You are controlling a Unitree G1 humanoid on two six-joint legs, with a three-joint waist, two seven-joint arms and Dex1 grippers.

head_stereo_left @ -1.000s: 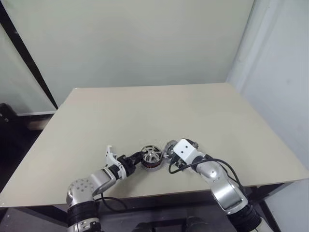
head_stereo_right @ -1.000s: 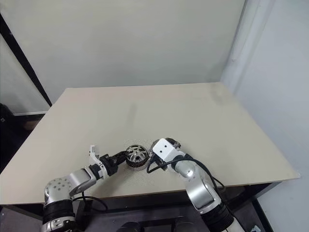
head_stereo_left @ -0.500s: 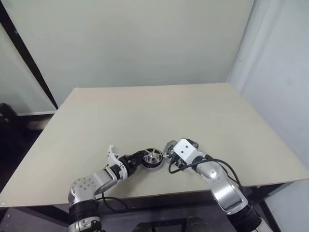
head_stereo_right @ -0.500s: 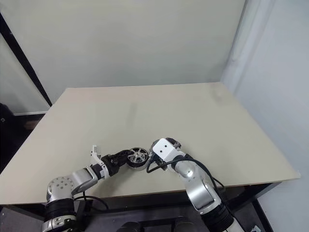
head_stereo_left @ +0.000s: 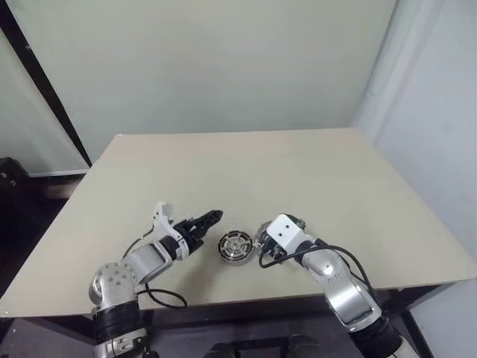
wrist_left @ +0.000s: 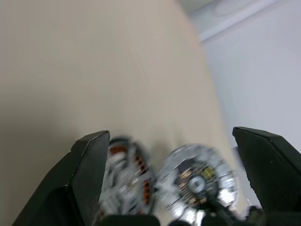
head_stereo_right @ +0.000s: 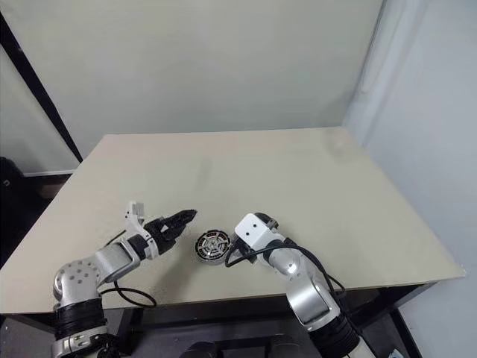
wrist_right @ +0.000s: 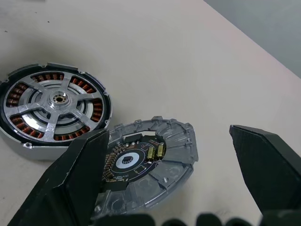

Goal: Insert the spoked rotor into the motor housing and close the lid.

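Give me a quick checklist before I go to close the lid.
1. Silver spoked rotor seated in the copper-wound round motor housing: ok.
2. Left gripper open, lifted off the housing: ok.
3. Right gripper open, fingers straddling the silver-grey round lid: ok.
4. Lid lying open beside the housing on the beige table: ok, not yet closed.
5. Lid's joint to the housing rim intact: cannot tell.

Both arms were silver-grey jointed metal with rounded segments and black cuffs. The left gripper [head_stereo_left: 211, 217] had slim black fingers on a white bracket. A white boxy wrist block and looping black cables marked the right arm.
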